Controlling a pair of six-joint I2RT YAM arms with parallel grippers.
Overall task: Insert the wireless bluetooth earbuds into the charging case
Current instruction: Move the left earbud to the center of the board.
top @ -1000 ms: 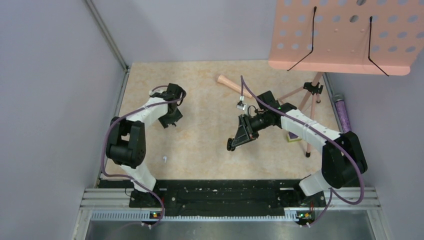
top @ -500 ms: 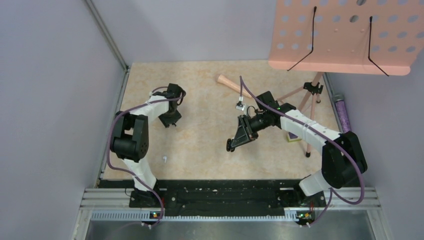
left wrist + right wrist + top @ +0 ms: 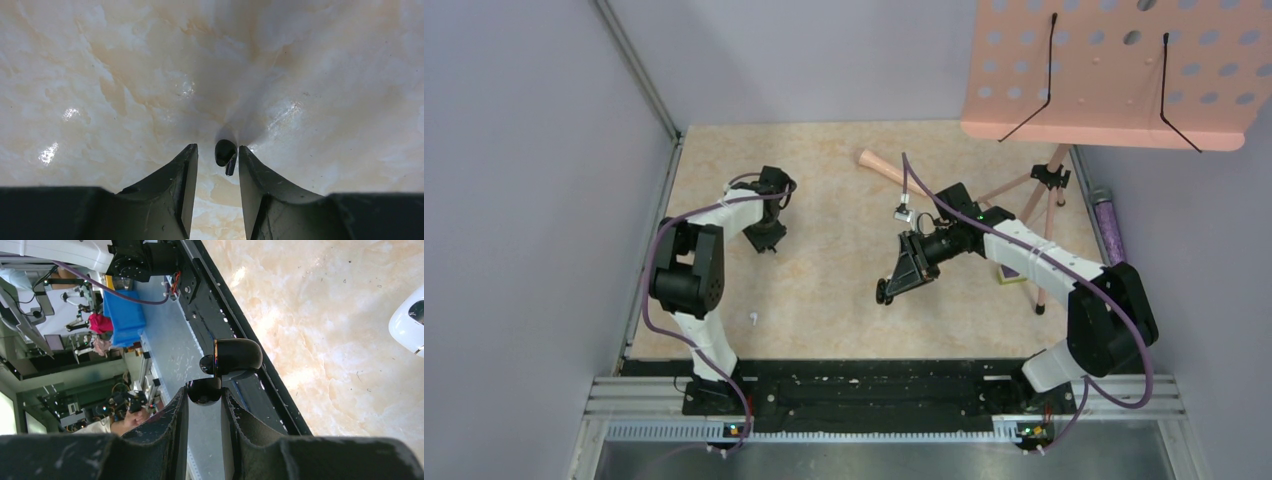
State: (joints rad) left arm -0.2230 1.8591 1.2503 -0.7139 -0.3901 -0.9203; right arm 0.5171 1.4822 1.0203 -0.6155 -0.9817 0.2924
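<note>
Over by the left edge of the table [image 3: 844,180], about halfway back, the left gripper [image 3: 217,148] is right down on the surface. Its fingers [image 3: 182,185] stand narrowly spread either side of one earbud [image 3: 224,152]. The bud lies flat between the tips, hard up by the right-hand one, with a sliver of daylight on the other side. It isn't pinched yet. It reads dark from the wrist view, perhaps shadow.

Nearer us, by the near-left corner, there's a tiny white speck [image 3: 753,319]. It may be the second bud, but it's too small to call.

Across to the middle now, and the right gripper [image 3: 205,390] is lifted off the surface and tipped toward the near edge. Its fingers are pressed onto the lower half of the glossy black charging case [image 3: 235,357]. The case looks hinged open, though I can't see the sockets.

So I'd say this is the pickup of the first bud, with nothing in the case. Next comes a gentle squeeze that doesn't flick the bud out sideways. Then the left arm lifts and carries it over to the case, stem lined up with a socket.
</note>
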